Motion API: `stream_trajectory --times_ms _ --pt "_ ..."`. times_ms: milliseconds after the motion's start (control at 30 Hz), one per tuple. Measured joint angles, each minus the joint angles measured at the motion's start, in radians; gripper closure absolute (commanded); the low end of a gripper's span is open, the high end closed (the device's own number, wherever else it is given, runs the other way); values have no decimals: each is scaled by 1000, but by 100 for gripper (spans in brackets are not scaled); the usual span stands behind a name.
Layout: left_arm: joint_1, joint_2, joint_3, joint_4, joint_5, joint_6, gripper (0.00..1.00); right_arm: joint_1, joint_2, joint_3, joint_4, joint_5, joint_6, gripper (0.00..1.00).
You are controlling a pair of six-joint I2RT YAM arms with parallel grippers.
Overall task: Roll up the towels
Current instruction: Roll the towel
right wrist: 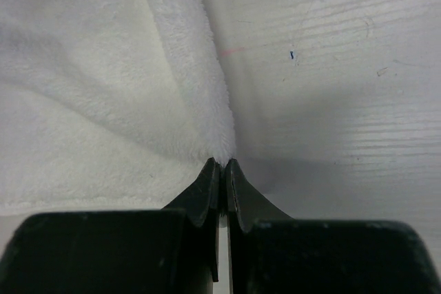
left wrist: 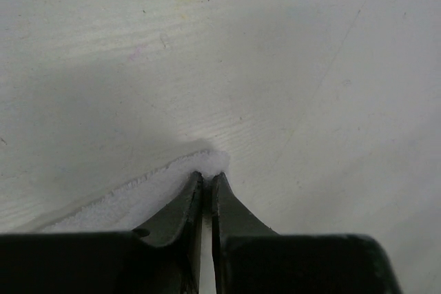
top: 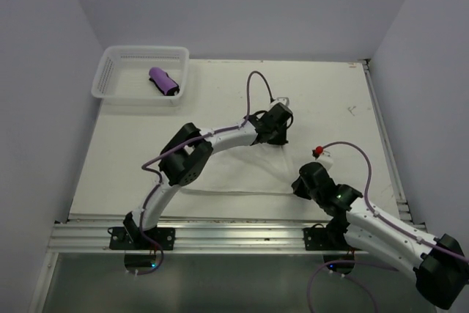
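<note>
The purple towel (top: 164, 82) lies rolled up inside the white mesh basket (top: 117, 71) at the far left corner. The large white towel (top: 242, 170) lies flat on the white table and is hard to make out from above. My left gripper (top: 277, 137) is shut on one of its corners; the left wrist view shows the fluffy tip pinched between the jaws (left wrist: 207, 173), with the cloth (left wrist: 131, 201) trailing to the left. My right gripper (top: 302, 185) is shut on another corner (right wrist: 224, 162), and the towel (right wrist: 103, 87) spreads out in folds to its left.
The basket stands against the back left wall. Grey walls close in the table on the left, back and right. A metal rail (top: 234, 236) runs along the near edge by the arm bases. Purple cables loop above both arms.
</note>
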Motion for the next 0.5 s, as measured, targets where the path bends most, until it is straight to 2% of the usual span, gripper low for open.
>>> stream_trajectory --times_ms 167,500 --pt "39 -36 -56 66 101 -11 100 19 54 53 -20 29 -40 100" --pt "122 -114 -151 204 274 -52 100 113 159 238 -149 187 -109 100"
